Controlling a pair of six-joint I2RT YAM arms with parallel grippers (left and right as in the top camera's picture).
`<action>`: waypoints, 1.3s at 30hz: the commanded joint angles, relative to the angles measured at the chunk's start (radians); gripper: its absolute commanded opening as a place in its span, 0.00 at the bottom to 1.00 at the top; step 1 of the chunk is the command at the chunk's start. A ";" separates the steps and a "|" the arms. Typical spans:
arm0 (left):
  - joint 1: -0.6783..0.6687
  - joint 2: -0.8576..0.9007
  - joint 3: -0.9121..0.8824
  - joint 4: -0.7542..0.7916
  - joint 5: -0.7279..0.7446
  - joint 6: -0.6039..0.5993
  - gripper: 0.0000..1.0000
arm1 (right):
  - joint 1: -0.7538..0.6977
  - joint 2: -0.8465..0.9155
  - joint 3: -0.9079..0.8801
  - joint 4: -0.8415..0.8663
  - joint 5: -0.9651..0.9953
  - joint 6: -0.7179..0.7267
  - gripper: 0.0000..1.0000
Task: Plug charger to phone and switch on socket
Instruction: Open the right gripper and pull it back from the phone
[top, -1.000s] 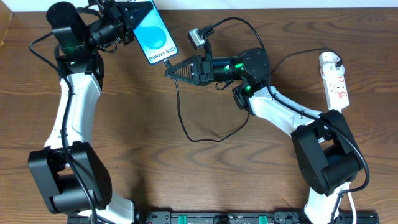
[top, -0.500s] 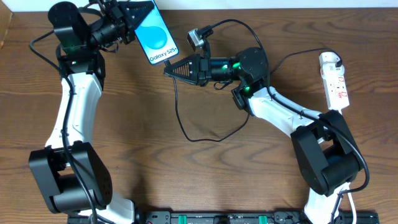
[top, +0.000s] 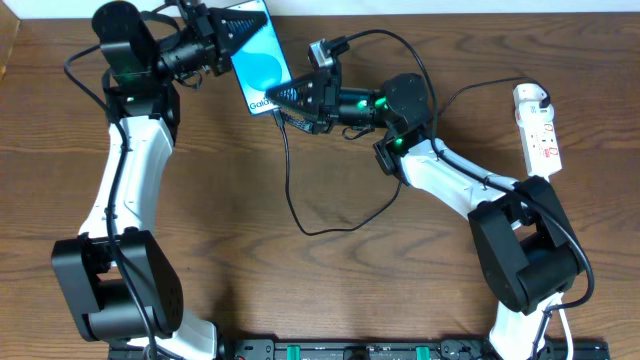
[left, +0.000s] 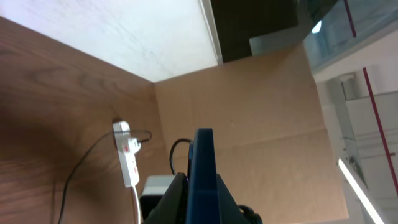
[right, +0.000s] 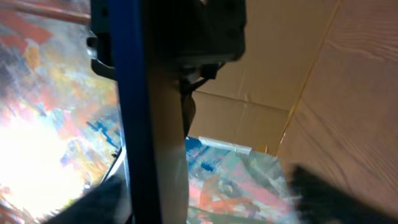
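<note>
Phone (top: 262, 62) held off the worktop (top: 220, 200) at about 11 o'clock, blue screen up and tilted, its lower end toward the centre. In the left wrist view it shows edge-on (left: 202, 180).

Left jaws closed tight on the phone's upper end.

Right jaws sit right at the phone's lower end, overlapping it from the 3 o'clock side. In the right wrist view two dark blurred shapes at the bottom corners stand well apart, so the jaws look spread wide; nothing seen gripped between them. The phone's blue edge (right: 134, 112) fills that view close up.

Charger (top: 288, 170): thin black cable drops from the phone's lower end toward 6 o'clock, loops on the worktop near centre, then runs up toward 3 o'clock under the right arm (top: 450, 180). Its tip is hidden behind the right jaws; cannot tell if it is seated.

Socket (top: 540, 130) lies flat at 2 to 3 o'clock, by the worktop's edge, well apart from both jaws; also seen small in the left wrist view (left: 127, 162).

Right arm stretches between socket and phone. Brown cardboard wall (left: 249, 112) behind.
</note>
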 joint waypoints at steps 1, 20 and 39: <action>0.031 -0.011 0.020 0.008 0.036 0.014 0.07 | -0.005 0.000 0.009 0.048 0.011 0.003 0.99; 0.147 -0.011 0.020 0.002 0.126 0.013 0.07 | -0.159 0.000 0.008 -0.189 -0.186 -0.166 0.99; 0.147 -0.011 0.020 0.001 0.145 0.018 0.07 | -0.220 -0.141 0.007 -1.445 0.189 -0.838 0.90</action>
